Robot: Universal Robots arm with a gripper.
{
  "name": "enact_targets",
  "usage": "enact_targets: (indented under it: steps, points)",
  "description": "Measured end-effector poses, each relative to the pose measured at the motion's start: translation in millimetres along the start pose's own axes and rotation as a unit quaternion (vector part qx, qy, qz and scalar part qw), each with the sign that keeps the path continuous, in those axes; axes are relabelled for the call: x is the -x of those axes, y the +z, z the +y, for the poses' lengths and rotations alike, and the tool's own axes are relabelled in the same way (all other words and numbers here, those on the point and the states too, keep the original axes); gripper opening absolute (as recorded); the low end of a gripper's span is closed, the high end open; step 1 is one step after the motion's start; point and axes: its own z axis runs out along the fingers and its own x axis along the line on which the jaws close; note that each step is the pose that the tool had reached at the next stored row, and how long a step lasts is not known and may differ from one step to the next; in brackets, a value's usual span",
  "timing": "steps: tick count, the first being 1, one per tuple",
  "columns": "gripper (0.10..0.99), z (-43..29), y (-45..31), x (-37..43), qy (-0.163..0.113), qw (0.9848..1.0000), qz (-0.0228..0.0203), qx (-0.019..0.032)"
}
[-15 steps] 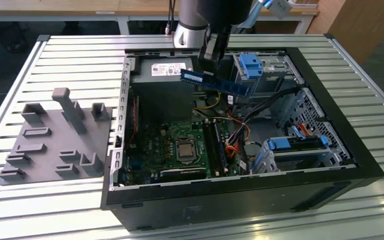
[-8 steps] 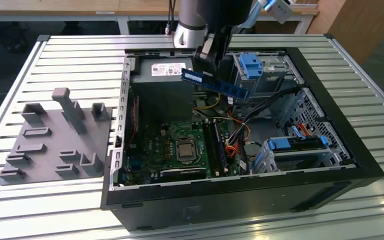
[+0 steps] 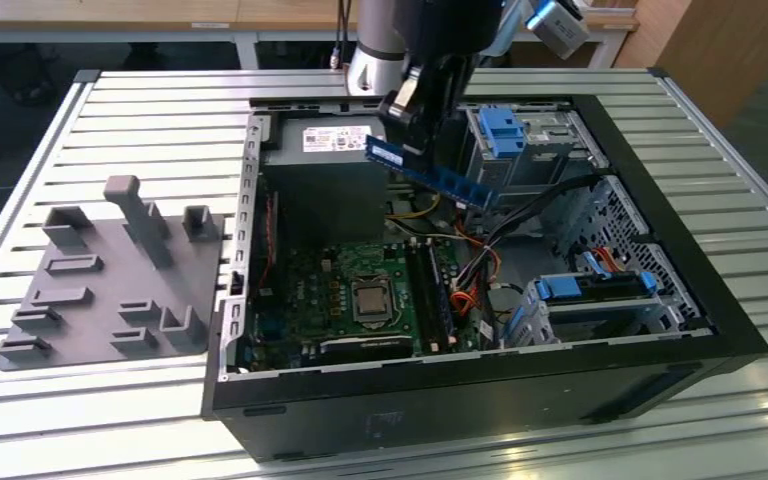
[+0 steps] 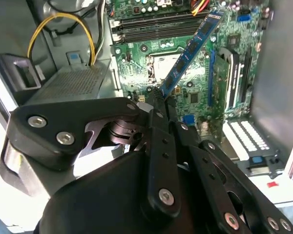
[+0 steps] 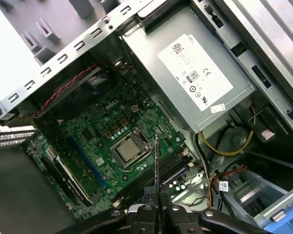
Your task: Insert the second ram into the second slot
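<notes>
- An open computer case (image 3: 491, 400) fills the middle of the exterior view, and a grey fixture (image 3: 104, 280) lies at the exterior view's left.
- Inside are the motherboard (image 3: 344, 290), the memory slots (image 3: 431, 290) beside the processor socket (image 3: 368, 298), the power supply (image 3: 317, 170) and loose cables (image 3: 471, 285) crowding the slots' far side.
- The gripper (image 3: 407, 140) has its fingers clamped near the middle of the second ram (image 3: 440, 176) — the stick hangs tilted, upper centre, well above the slots.

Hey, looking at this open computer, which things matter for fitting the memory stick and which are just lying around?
In the job: second ram, held by the gripper; memory slots.
Just lying about: grey holder tray; power supply; blue drive-bay tabs; yellow cables.
</notes>
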Motion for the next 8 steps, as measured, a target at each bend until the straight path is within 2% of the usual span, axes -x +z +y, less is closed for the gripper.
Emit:
enact_targets:
  steps: [4, 8]
  points:
    - [0.133, 0.0, 1.4, 0.1, 0.033, 0.9995, 0.0006, 0.0006]
    - [0.133, -0.1, 2.2, 0.1, 0.065, 0.9979, 0.0015, 0.0008]
